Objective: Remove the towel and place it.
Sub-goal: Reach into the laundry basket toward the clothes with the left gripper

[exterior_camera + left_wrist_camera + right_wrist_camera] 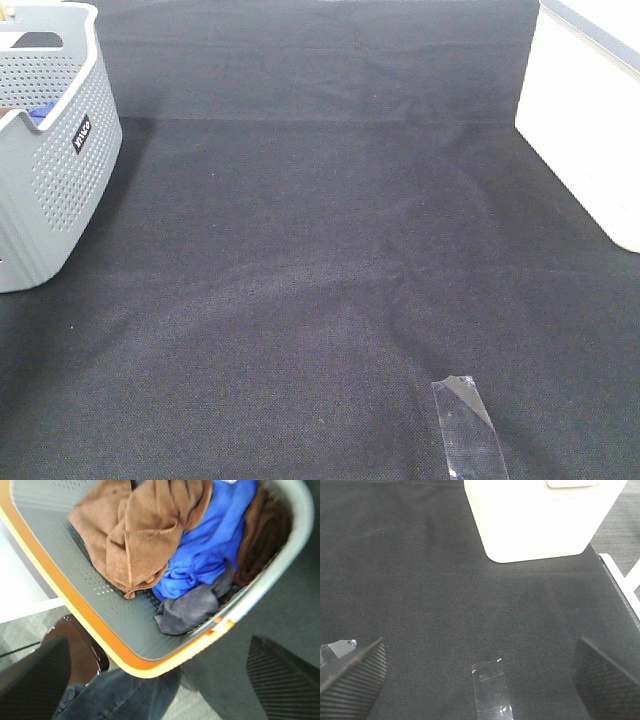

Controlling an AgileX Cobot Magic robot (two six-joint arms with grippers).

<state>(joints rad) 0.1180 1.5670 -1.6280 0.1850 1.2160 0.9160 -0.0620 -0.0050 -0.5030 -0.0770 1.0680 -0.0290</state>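
The brown plush towel (135,535) lies crumpled in the grey perforated basket (100,625), partly on top of a blue cloth (210,545). More brown fabric (265,530) shows at the basket's other wall; I cannot tell whether it is the same towel. My left gripper (160,680) is open and empty, hovering above the basket's rim, apart from the towel. My right gripper (479,680) is open and empty above the black cloth surface (420,580). Neither gripper shows in the exterior high view, where the basket (60,170) stands at the far left.
A dark grey cloth (190,610) lies in the basket below the blue one. A white box (590,120) stands at the right edge of the table, and also shows in the right wrist view (540,520). A strip of clear tape (468,425) sticks to the black cloth near the front.
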